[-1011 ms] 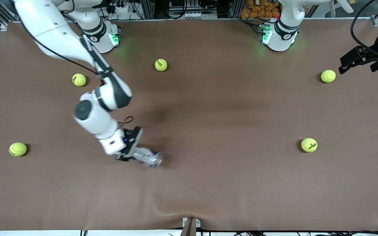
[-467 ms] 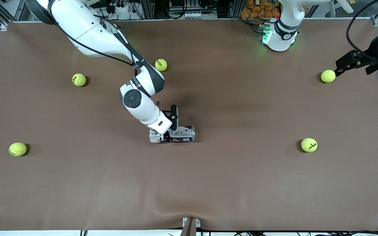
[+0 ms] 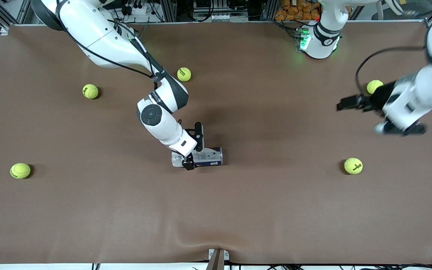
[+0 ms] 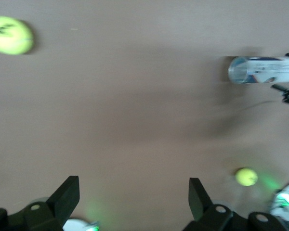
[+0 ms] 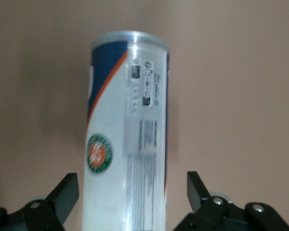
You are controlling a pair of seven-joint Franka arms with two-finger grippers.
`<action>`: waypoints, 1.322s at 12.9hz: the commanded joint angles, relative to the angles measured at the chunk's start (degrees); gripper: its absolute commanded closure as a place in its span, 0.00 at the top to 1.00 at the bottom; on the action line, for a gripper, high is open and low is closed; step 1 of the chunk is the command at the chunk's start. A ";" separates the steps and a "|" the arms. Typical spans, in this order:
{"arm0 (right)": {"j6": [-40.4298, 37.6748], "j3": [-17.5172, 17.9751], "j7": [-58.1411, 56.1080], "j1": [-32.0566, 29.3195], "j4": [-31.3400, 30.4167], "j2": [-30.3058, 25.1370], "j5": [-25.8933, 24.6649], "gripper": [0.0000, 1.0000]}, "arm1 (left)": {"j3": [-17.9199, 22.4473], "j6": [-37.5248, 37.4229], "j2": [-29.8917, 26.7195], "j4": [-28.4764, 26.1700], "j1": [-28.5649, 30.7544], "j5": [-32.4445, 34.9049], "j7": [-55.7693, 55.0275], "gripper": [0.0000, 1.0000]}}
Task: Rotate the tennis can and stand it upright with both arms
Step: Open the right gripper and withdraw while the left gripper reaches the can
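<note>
The tennis can (image 3: pixel 210 156) lies on its side on the brown table near the middle, with a white and dark blue label and a round red logo (image 5: pixel 99 153). My right gripper (image 3: pixel 194 149) is down over the can's end toward the right arm. It is open, with one finger on each side of the can (image 5: pixel 127 130) and a gap on both sides. My left gripper (image 3: pixel 345 104) is open and empty, up over the table toward the left arm's end. Its wrist view shows the can (image 4: pixel 260 70) farther off.
Several yellow-green tennis balls lie scattered on the table: one (image 3: pixel 184 74) near the right arm's forearm, one (image 3: pixel 374 86) by the left gripper, one (image 3: pixel 353 165) nearer the front camera, and two (image 3: pixel 90 91) (image 3: pixel 20 170) toward the right arm's end.
The right gripper brought the can from the right arm's end toward the table's middle and turned it, then let it go. The left arm swung in from the table's end toward the can.
</note>
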 commanded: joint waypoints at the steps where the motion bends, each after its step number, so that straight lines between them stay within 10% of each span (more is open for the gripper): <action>1: -5.81 0.48 -3.03 -1.09 -0.89 -6.52 -0.21 1.00 | -1.02 6.24 6.22 -0.99 -0.12 -10.69 0.10 1.00; 9: -21.82 1.53 6.00 -11.00 -1.59 -22.87 0.32 1.00 | -3.67 37.52 21.62 -4.51 -13.20 -39.53 0.19 1.00; 17: -34.46 -9.09 31.13 -17.08 -1.59 -35.97 -0.03 1.00 | -3.75 39.14 34.00 -1.89 -14.54 -65.64 33.19 1.00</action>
